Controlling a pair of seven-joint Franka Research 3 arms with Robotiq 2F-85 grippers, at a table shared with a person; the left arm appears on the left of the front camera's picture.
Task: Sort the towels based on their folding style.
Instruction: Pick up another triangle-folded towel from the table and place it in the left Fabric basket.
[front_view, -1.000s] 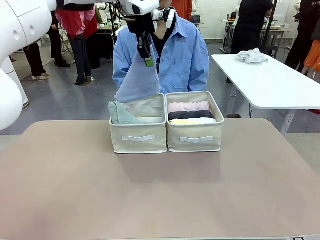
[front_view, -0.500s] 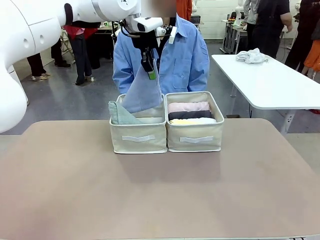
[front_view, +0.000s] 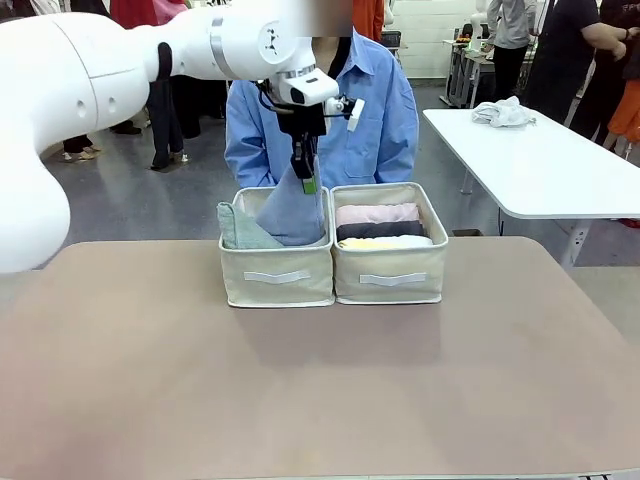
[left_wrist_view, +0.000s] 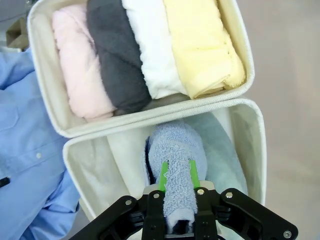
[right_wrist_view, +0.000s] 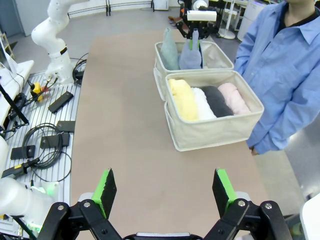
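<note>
Over the left bin (front_view: 277, 275), your left gripper (front_view: 309, 184) pinches the lavender-blue cone (front_view: 293, 214) by its tip; soft, floppy, so lower gently.

Robotics lab, second white robot arm (right_wrist_view: 55, 37) on a bench, loose cables (right_wrist_view: 42, 142), white worktables (front_view: 535, 160), grey floor

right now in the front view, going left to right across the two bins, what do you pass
pale grey-green cone towel → lavender-blue cone towel, pinched at its tip by the left gripper over the left bin → stacked rolled towels in the right bin
</note>
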